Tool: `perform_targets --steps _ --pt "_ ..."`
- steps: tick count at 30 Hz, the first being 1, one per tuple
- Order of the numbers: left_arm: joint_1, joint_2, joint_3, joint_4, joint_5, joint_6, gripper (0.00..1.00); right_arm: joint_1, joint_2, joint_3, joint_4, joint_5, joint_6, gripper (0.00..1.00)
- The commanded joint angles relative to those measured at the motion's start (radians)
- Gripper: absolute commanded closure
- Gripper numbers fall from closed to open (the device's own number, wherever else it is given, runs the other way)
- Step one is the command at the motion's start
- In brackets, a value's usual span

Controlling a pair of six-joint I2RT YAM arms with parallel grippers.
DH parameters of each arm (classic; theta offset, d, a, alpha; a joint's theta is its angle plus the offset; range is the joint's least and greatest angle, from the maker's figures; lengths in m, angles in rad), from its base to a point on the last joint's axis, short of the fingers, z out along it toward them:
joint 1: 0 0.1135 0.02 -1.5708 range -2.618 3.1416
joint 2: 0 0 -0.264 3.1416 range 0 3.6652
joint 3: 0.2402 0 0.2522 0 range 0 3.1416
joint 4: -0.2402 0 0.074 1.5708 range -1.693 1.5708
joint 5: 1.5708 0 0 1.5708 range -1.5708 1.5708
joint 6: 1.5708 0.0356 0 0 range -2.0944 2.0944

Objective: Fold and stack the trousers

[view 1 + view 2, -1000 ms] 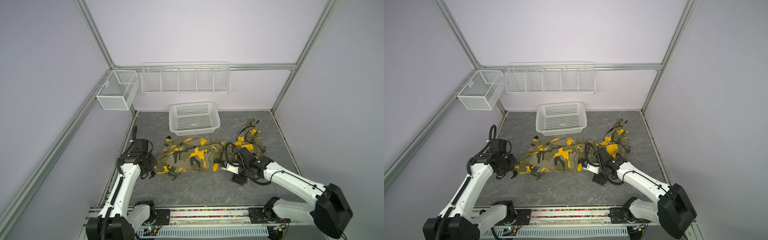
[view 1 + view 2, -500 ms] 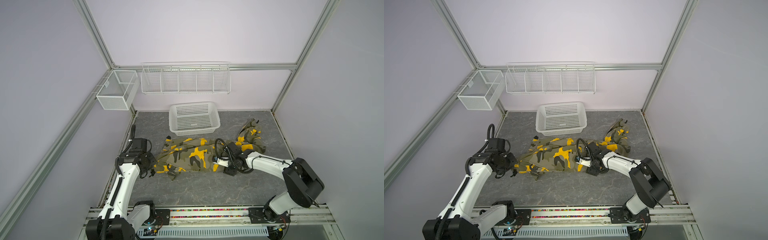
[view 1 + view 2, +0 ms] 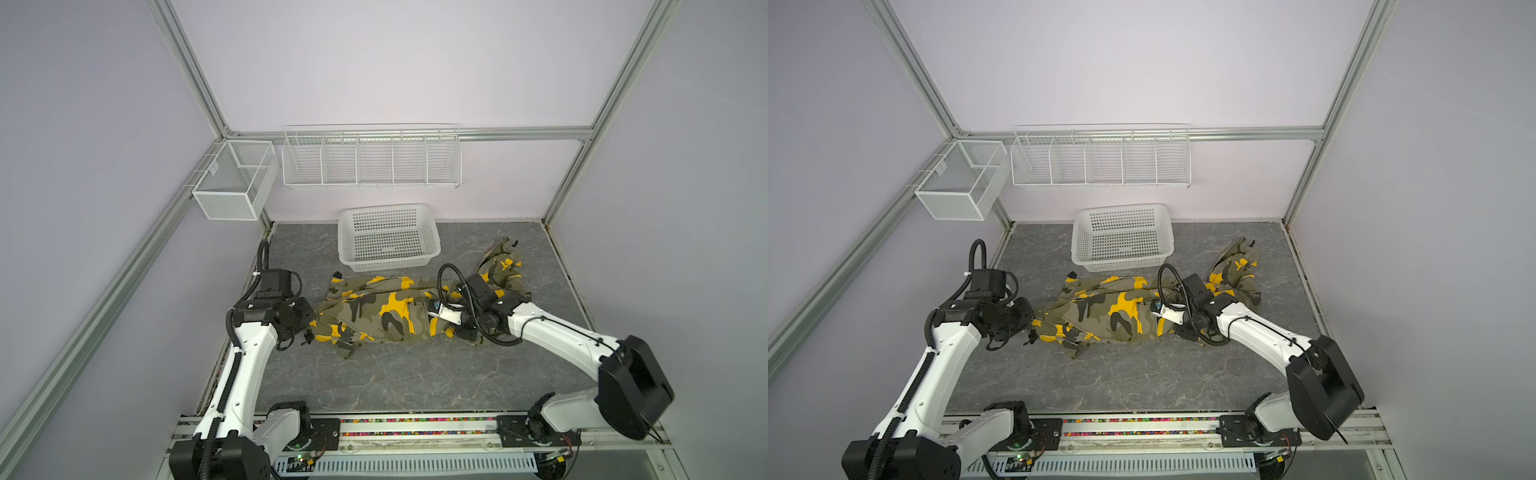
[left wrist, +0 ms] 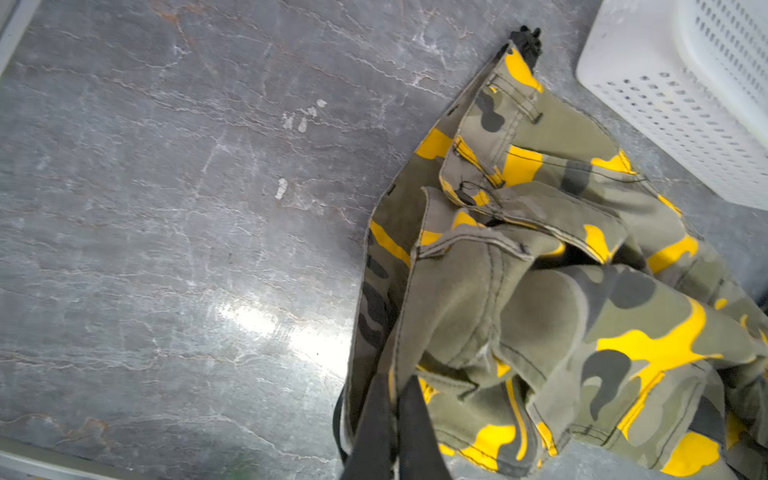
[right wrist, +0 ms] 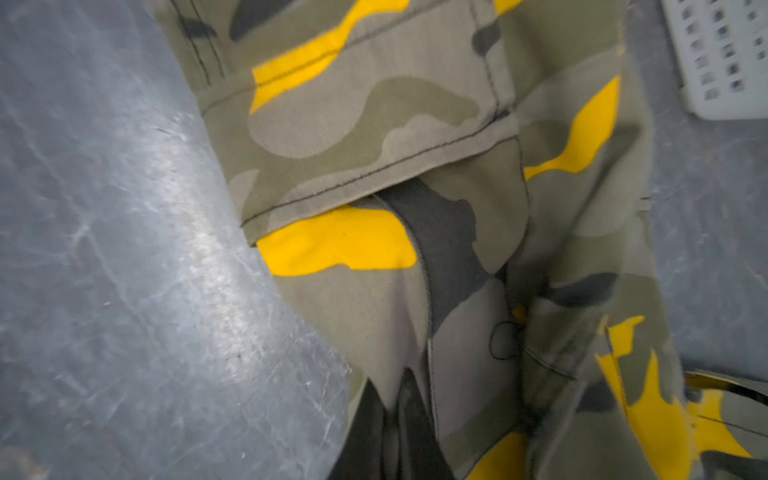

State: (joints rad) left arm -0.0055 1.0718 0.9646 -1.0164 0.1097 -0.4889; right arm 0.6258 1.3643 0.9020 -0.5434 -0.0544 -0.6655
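trousers (image 3: 374,311) lie stretched across the middle of the grey tabletop (image 3: 395,382), just in front of the white basket (image 3: 388,237), as both top views show (image 3: 1100,311). the end with the belt loops points toward the left arm. the legs run off to the right and bunch into a crumpled heap near the right rear of the tabletop. left gripper (image 3: 308,330) sits at the left end of the cloth; in the left wrist view its fingers (image 4: 374,415) are pressed together with the cloth's edge pinched between them. right gripper (image 3: 453,330) is down on the cloth's near edge, right of the middle. the right wrist view is blurred, but its fingers (image 5: 365,432) are drawn tight on a fold of the cloth.
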Motion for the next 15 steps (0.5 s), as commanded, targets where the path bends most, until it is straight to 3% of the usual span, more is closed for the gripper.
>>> perform_targets --steps 1,7,15 --pt "0.007 -0.002 0.068 -0.094 0.081 0.014 1.0 -0.009 -0.12 0.036 -0.148 -0.065 0.014 0.91" --pt "0.007 0.039 0.285 -0.108 0.042 0.025 1.0 -0.105 -0.226 0.131 -0.146 -0.037 0.067 0.92" --pt "0.006 0.267 0.613 -0.043 0.161 0.04 1.0 -0.307 -0.183 0.351 -0.119 -0.034 0.042 0.92"
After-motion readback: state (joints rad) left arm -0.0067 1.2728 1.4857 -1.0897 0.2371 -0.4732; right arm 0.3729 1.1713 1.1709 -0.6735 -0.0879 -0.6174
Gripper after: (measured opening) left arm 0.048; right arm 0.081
